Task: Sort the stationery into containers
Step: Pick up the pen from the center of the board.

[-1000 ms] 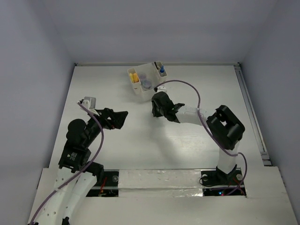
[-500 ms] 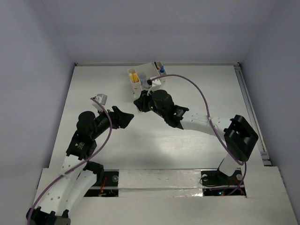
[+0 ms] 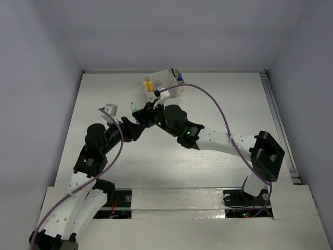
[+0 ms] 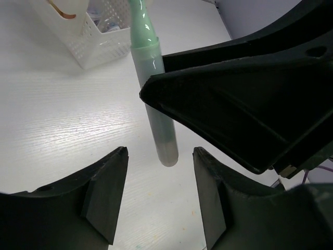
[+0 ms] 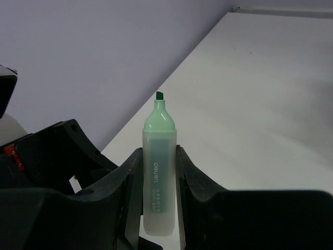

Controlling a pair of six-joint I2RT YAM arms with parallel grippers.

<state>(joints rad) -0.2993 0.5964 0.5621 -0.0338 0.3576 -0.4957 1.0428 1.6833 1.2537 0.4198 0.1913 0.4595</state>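
White table [image 3: 223, 104], light green marker [image 5: 159, 133] partly hidden within right pincer [image 5: 156, 166].

White table [image 3: 218, 104] w/ faint wood grain, boxed in on 3 sides by pale grey-lilac panels: back wall [image 3: 171, 31], left wall [image 3: 36, 78], right wall [image 3: 307, 78]. Thin metal rail [image 3: 279, 122] runs front to back along table's right edge. Shiny white strip [image 3: 177, 199] lies across the near edge, w/ glare on it. Left wrist view: same table [image 4: 57, 130] close up, grain lines clear. Right wrist view: table [image 5: 270, 88] meets a lilac wall [image 5: 93, 52] along a diagonal seam.
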